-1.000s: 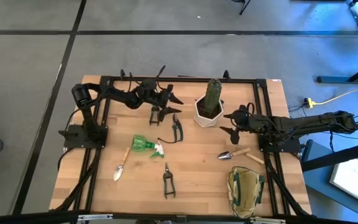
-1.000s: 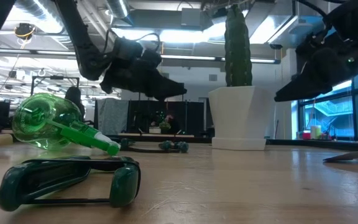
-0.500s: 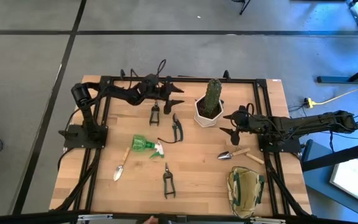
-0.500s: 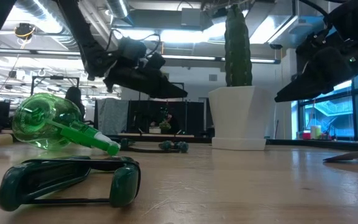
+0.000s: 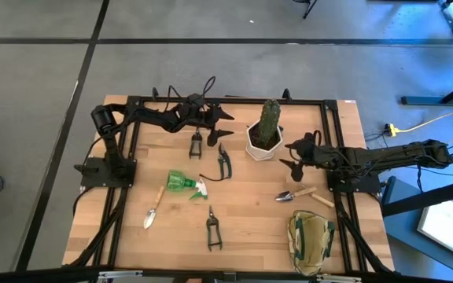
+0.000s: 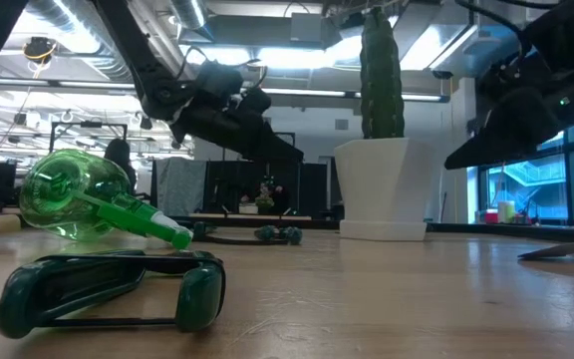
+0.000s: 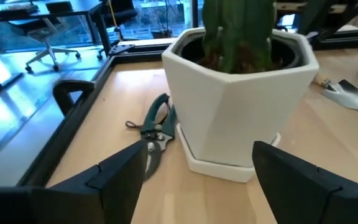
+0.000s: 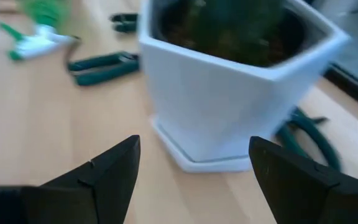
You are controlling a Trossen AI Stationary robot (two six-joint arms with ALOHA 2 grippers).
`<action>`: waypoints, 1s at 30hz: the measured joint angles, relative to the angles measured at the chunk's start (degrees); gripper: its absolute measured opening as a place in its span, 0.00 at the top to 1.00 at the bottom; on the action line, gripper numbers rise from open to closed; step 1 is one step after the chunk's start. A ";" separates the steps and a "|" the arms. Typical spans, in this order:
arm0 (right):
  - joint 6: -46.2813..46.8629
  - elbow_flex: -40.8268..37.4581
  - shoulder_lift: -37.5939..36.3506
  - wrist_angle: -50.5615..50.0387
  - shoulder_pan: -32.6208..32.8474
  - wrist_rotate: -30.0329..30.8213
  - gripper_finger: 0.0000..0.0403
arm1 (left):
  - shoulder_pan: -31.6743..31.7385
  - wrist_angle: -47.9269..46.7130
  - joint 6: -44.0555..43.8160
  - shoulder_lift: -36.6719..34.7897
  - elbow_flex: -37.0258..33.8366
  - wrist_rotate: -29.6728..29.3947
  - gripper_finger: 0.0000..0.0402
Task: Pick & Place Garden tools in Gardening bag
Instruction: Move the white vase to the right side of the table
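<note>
Several green-handled pruning shears lie flat on the table: one [image 5: 196,144] near my left gripper, one [image 5: 224,161] beside it, one [image 5: 212,229] toward the near edge. Another [image 7: 156,127] lies against the base of the white pot [image 7: 241,93]. The green spray bottle [image 5: 185,183] lies on its side. One trowel [image 5: 152,211] lies at the left and one [image 5: 293,193] at the right. The khaki bag [image 5: 311,240] stands at the near right corner. My left gripper [image 5: 222,119] is open in the air left of the pot. My right gripper [image 5: 289,155] is open in the air to the pot's right.
The cactus in its white hexagonal pot [image 5: 263,140] stands between the two grippers at the back of the table. A black frame rail [image 5: 226,99] runs along the far edge. Bare wood lies between the spray bottle and the bag.
My left gripper has tipped its fingers up from slanting down over the shears to nearly level. It has shifted a little toward the far edge and the pot. The shears below it have stayed where they were.
</note>
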 joint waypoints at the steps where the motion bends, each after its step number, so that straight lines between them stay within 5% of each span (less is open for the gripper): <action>1: -0.01 0.00 0.00 -0.51 -0.15 0.87 0.25 | -0.08 -0.49 0.20 0.00 0.00 0.00 0.28; 6: 0.14 0.00 0.00 -3.33 -0.27 3.52 0.25 | -0.31 -1.06 0.34 0.04 0.00 -0.04 0.28; 10: 1.67 0.00 0.06 -3.47 -0.12 0.12 0.25 | -0.31 -1.59 0.72 0.04 0.00 0.88 0.28; 16: 1.65 0.00 0.15 -4.52 0.01 -2.86 0.25 | -0.40 -2.17 5.27 0.04 0.00 7.91 0.28; 30: 0.56 0.00 0.17 -4.72 -0.05 0.11 0.25 | -0.84 -1.44 -6.66 0.04 0.00 0.05 0.28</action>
